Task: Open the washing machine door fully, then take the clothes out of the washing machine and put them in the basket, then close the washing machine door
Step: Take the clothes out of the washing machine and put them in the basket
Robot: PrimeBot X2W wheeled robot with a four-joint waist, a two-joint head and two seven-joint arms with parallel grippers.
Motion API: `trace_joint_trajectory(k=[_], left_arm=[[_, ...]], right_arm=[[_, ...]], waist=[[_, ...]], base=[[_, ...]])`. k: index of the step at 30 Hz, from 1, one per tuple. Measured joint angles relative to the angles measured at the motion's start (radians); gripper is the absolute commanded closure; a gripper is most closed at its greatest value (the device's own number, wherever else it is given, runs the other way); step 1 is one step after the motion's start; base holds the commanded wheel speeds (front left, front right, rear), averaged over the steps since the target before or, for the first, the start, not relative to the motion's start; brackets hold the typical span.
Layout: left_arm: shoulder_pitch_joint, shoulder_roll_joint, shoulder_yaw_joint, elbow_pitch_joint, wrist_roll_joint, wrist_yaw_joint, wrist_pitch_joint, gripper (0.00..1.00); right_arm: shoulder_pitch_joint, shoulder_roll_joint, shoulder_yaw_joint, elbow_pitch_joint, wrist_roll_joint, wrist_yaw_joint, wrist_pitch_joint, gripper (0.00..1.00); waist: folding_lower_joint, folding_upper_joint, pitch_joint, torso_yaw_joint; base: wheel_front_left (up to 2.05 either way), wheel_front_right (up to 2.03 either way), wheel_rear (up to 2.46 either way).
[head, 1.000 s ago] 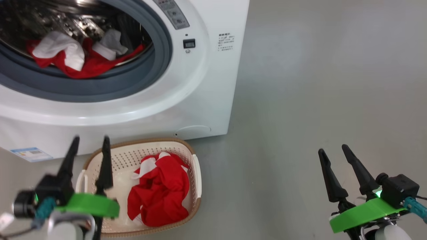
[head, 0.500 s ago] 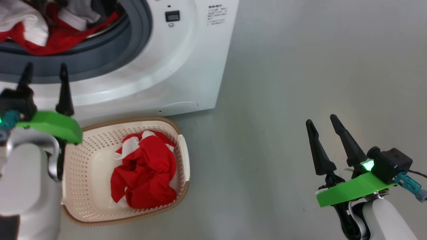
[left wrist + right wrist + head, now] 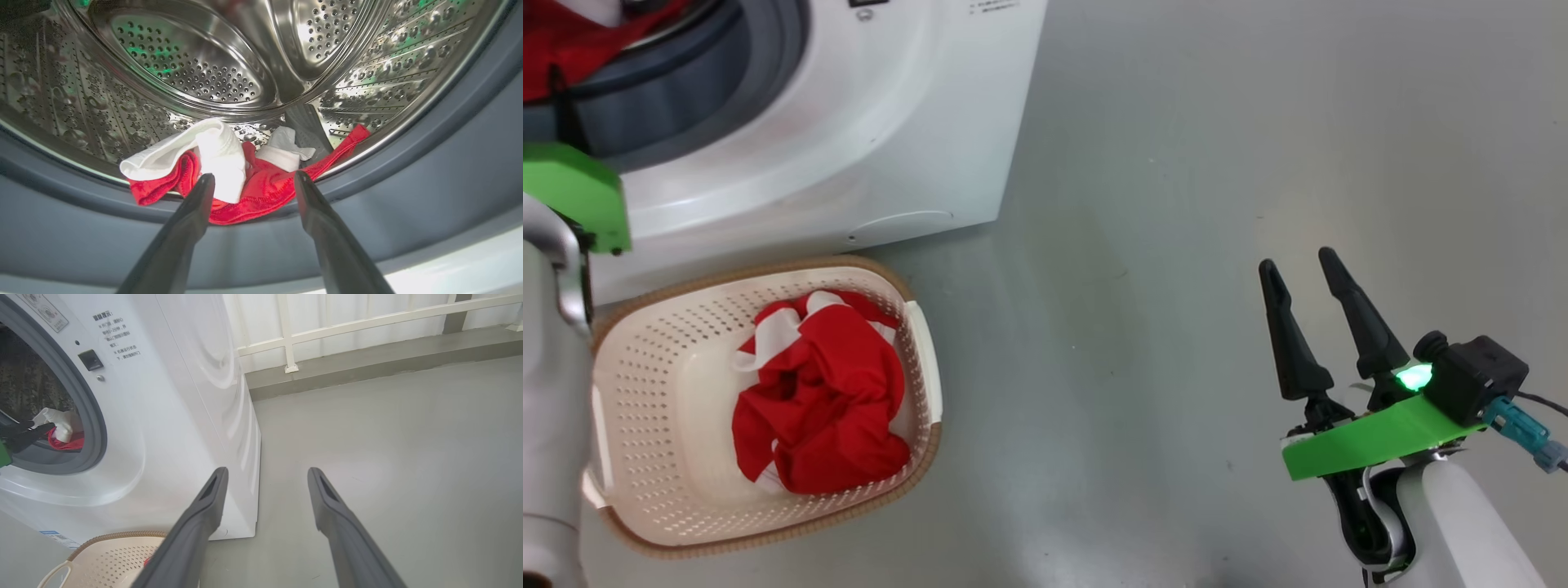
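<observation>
The white washing machine (image 3: 833,139) stands with its mouth uncovered; the washing machine door is out of view. Red and white clothes (image 3: 265,190) lie at the front lip of the steel drum (image 3: 184,69), draped onto the grey rubber ring (image 3: 408,196). My left gripper (image 3: 253,176) is open at the mouth, its fingertips just short of that pile, holding nothing. The cream basket (image 3: 645,343) sits on the floor before the machine with more red clothes (image 3: 817,400) in it. My right gripper (image 3: 1297,260) hangs open and empty over bare floor to the right.
My left forearm (image 3: 551,392) stands at the basket's left side. Grey floor (image 3: 1176,163) stretches right of the machine. In the right wrist view a low kerb with a white railing (image 3: 367,322) runs behind the machine, and the basket's rim (image 3: 114,537) shows at the bottom.
My left gripper has moved from above the basket to the drum mouth, still open. The head camera has swung, shifting the whole picture up and left. The right gripper stays open.
</observation>
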Motion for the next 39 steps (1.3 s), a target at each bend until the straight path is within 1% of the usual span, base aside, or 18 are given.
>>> trace_joint_trajectory(k=[1, 7, 16, 22, 27, 32, 38, 39], left_arm=[[0.0, 0.0, 0.0, 0.0, 0.0, 0.0, 0.0, 0.0], [-0.09, 0.012, -0.014, 0.091, 0.013, 0.048, 0.008, 0.0], [-0.187, 0.084, -0.017, 0.159, 0.014, 0.091, 0.062, 0.0], [-0.224, 0.122, -0.024, 0.172, 0.013, 0.093, 0.062, 0.0], [-0.241, 0.132, -0.035, 0.179, 0.013, 0.092, 0.06, 0.0], [-0.247, 0.149, -0.046, 0.186, 0.013, 0.108, 0.061, 0.0], [-0.259, 0.164, -0.051, 0.191, 0.013, 0.11, 0.062, 0.0], [-0.259, 0.164, -0.052, 0.191, 0.013, 0.11, 0.062, 0.15]], right_arm=[[0.0, 0.0, 0.0, 0.0, 0.0, 0.0, 0.0, 0.0], [-0.006, 0.002, 0.002, -0.001, 0.0, 0.0, 0.0, 0.0], [-0.051, 0.006, 0.031, -0.021, 0.026, 0.0, 0.0, 0.0], [-0.052, 0.007, 0.039, -0.03, 0.057, 0.0, 0.0, 0.0], [-0.053, 0.007, 0.055, -0.031, 0.065, 0.0, 0.0, 0.0], [-0.075, 0.007, 0.058, -0.036, 0.078, 0.0, 0.0, 0.0], [-0.075, 0.007, 0.06, -0.041, 0.078, 0.0, 0.0, 0.0], [-0.075, 0.007, 0.06, -0.042, 0.078, 0.0, 0.0, 0.0]], waist=[[0.0, 0.0, 0.0, 0.0], [0.0, 0.0, 0.02, -0.02], [0.0, 0.0, 0.073, -0.049], [0.0, 0.0, 0.11, -0.077], [0.0, 0.0, 0.134, -0.097], [0.0, 0.0, 0.145, -0.114], [0.0, 0.0, 0.146, -0.117], [0.0, 0.0, 0.146, -0.116]], base=[[0.0, 0.0, 0.0], [0.0, 0.0, 0.0], [0.0, 0.0, 0.0], [0.0, 0.0, 0.0], [0.0, 0.0, 0.0], [0.0, 0.0, 0.0], [0.0, 0.0, 0.0], [0.0, 0.0, 0.0]])
